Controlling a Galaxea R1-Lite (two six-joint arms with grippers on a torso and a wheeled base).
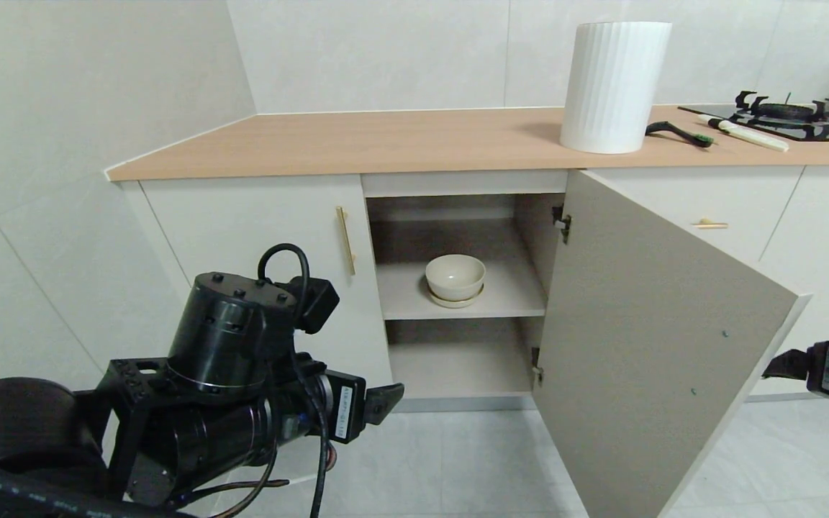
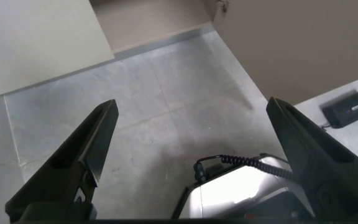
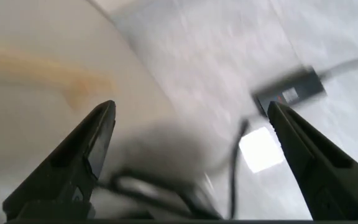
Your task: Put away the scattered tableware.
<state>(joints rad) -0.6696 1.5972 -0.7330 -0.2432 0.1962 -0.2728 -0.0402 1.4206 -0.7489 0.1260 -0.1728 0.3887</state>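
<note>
**A:** Where does the tableware sit?

**B:** A cream bowl (image 1: 455,275) rests on a small plate (image 1: 453,301) on the middle shelf (image 1: 508,291) of the cabinet (image 1: 256,223), about centre frame in the head view. The door (image 1: 645,324) is hinged on the right of the opening and stands swung out.

**A:** And the tools?

**B:** The left tool (image 2: 191,106) has its fingers spread wide with nothing between them, over the tiled floor (image 2: 166,74). In the head view it is at lower left, its tip toward the foot of the cabinet. The right tool (image 3: 191,107) is just as wide apart and holds nothing. In the head view it is at the right edge, past the door's lower corner.

**A:** What do the wrist views add?

**B:** The left one adds a black box (image 2: 351,107) lying on the floor. The right one is blurred: a gold bar (image 3: 55,71) on a pale front, and a dark box (image 3: 291,90) on the tiles.

**A:** And higher up?

**B:** The wooden countertop (image 1: 386,140) runs across the upper frame. At upper right it carries a tall white ribbed cylinder (image 1: 614,86); just beside it lie a black-handled brush (image 1: 677,133) and a pale-handled utensil (image 1: 745,134), next to the hob (image 1: 789,115).
</note>
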